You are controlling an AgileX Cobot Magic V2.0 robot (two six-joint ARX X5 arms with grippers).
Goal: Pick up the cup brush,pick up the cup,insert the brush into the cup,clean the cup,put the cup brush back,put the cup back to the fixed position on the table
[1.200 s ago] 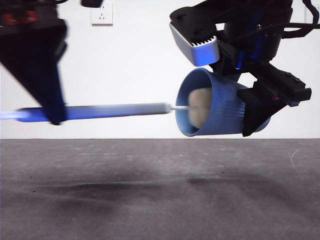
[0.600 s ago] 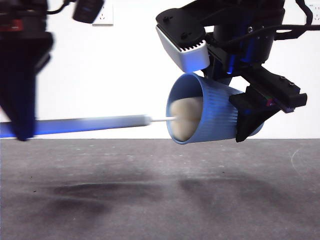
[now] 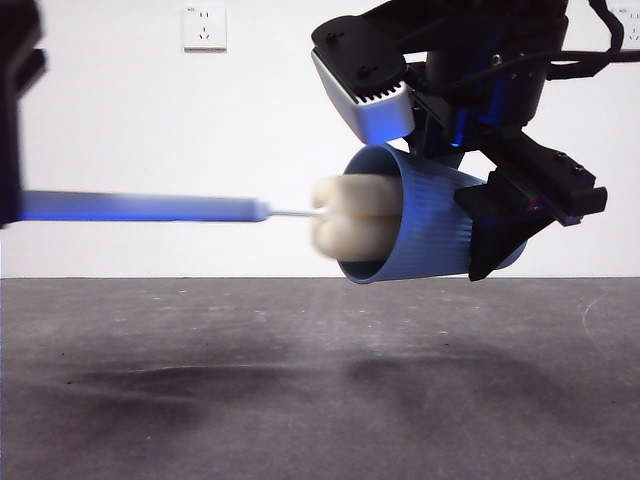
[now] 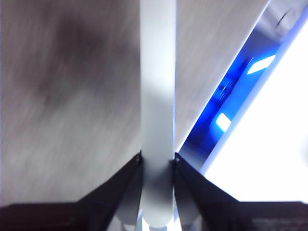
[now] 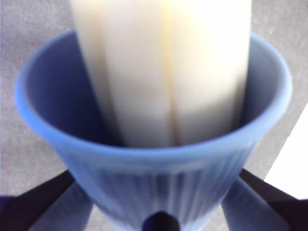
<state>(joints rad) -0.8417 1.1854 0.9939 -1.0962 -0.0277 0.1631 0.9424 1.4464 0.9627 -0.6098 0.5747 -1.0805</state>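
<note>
The blue ribbed cup [image 3: 425, 228] hangs on its side above the table [image 3: 320, 380], mouth facing left, with my right gripper [image 3: 520, 225] shut on its base end. In the right wrist view the cup [image 5: 159, 183] sits between the jaws with the cream sponge head [image 5: 163, 72] in its mouth. The cup brush [image 3: 150, 207] lies level in the air, its sponge head [image 3: 345, 222] half out of the cup mouth. My left gripper [image 4: 157, 166] is shut on the grey handle [image 4: 157, 96]; its arm shows dark at the front view's left edge [image 3: 12, 110].
A white wall socket [image 3: 204, 27] sits on the back wall. Dark shadows lie on the table under both arms. The right arm's grey-white camera housing [image 3: 362, 85] hangs above the cup.
The brush has slid left, drawing the sponge head from deep inside the cup to its mouth. The left arm moved left, nearly out of view. The cup shifted slightly left.
</note>
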